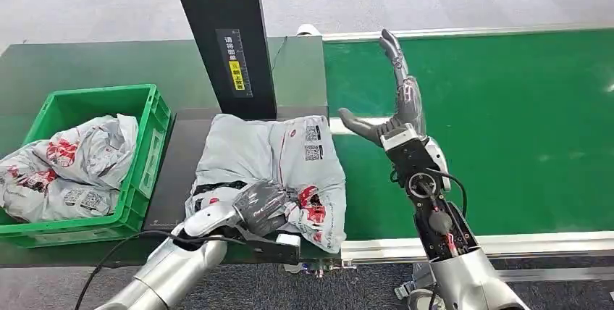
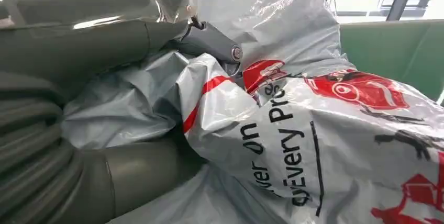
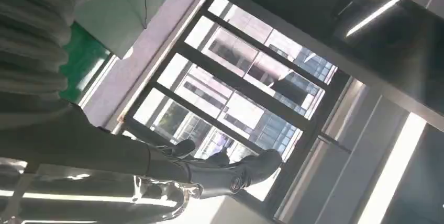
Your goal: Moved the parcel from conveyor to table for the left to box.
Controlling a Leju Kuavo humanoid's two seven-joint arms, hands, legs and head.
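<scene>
A grey plastic parcel [image 1: 271, 158] with red print and barcode labels lies on the dark table [image 1: 170, 172], its right edge reaching the conveyor's rim. My left hand [image 1: 257, 205] grips its near edge; in the left wrist view the fingers [image 2: 212, 41] and thumb [image 2: 136, 174] dig into the crumpled parcel [image 2: 293, 130]. My right hand [image 1: 394, 111] is raised above the green conveyor belt [image 1: 507, 122], fingers straight and spread, thumb out to the left, holding nothing. In the right wrist view that hand [image 3: 209, 169] points up at windows.
A green crate [image 1: 148, 143] at the table's left holds several similar grey parcels [image 1: 72, 169]. A black upright post [image 1: 228, 35] with a yellow label stands just behind the parcel. The conveyor's metal rail [image 1: 478, 245] runs along its near side.
</scene>
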